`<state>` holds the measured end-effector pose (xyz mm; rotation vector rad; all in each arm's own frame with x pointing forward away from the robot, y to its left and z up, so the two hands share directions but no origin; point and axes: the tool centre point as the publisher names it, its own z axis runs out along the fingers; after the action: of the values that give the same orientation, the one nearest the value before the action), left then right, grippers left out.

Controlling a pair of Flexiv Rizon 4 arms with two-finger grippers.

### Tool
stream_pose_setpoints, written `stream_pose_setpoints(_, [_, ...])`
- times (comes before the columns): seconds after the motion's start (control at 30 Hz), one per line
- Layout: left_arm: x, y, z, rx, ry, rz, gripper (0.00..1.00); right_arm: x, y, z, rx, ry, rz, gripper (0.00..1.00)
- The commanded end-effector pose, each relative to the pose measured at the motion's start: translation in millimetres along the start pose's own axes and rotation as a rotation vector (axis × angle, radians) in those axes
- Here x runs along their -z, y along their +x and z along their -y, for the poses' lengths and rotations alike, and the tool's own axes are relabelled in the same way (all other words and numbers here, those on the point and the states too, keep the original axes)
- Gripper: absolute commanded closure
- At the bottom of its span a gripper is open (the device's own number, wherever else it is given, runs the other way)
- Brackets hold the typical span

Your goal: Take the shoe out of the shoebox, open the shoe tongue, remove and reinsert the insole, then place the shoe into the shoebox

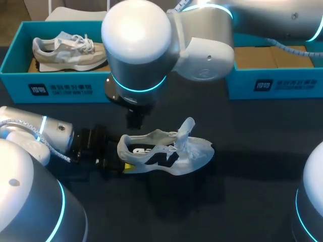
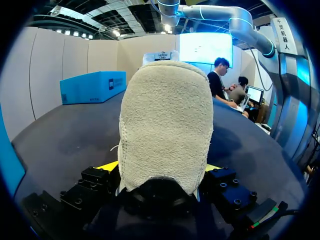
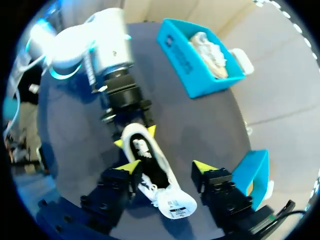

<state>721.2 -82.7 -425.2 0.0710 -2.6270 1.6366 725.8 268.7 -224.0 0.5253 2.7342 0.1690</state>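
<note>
Looking at the shoe [image 1: 166,154] [image 2: 165,125] [image 3: 150,160] first: it's a white and pale grey trainer with black side markings. It sits upright on its sole around the middle of the dark tabletop [image 1: 252,151], toe pointing toward the right edge and heel toward the left edge. The tongue [image 1: 185,128] [image 3: 175,205] is pulled up and stands clear of the opening, so you can see down into the dark inside, where a bit of white print shows. The heel is a fuzzy cream patch, and it fills the middle of the left wrist view. The left gripper [image 1: 122,156] [image 2: 160,167] [image 3: 135,137] has that heel pinched, one yellow tip on each side, opened only as wide as the heel. The right gripper [image 1: 133,120] [image 3: 166,167] hangs above the shoe with its fingers partly open and nothing in them. One tip sits well above the shoe's collar and doesn't touch it. The blue shoebox [image 1: 15,55] [image 3: 185,60] is at the far left corner of the tabletop with a second shoe [image 1: 68,50] [image 3: 210,50], beige and grey, lying in it. The other blue box [image 1: 272,85] [image 3: 250,170] is along the far edge toward the right corner.
</note>
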Motion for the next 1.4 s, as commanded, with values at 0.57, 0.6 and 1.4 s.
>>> stream_pose_setpoints(0.57, [-0.5,-2.1,-3.0,0.000,-0.004,-0.001,1.00,-59.2,32.8,11.0,0.062,0.028,-0.223,1.00])
stream_pose_setpoints(0.6, [-0.5,-2.1,-3.0,0.000,-0.004,-0.001,1.00,-62.5,34.4,10.8,0.070,0.036,-0.233,1.00])
stream_pose_setpoints(1.4, [-0.5,-2.1,-3.0,0.000,-0.004,-0.001,1.00,-78.8,45.1,16.0,0.089,0.077,-0.264,1.00])
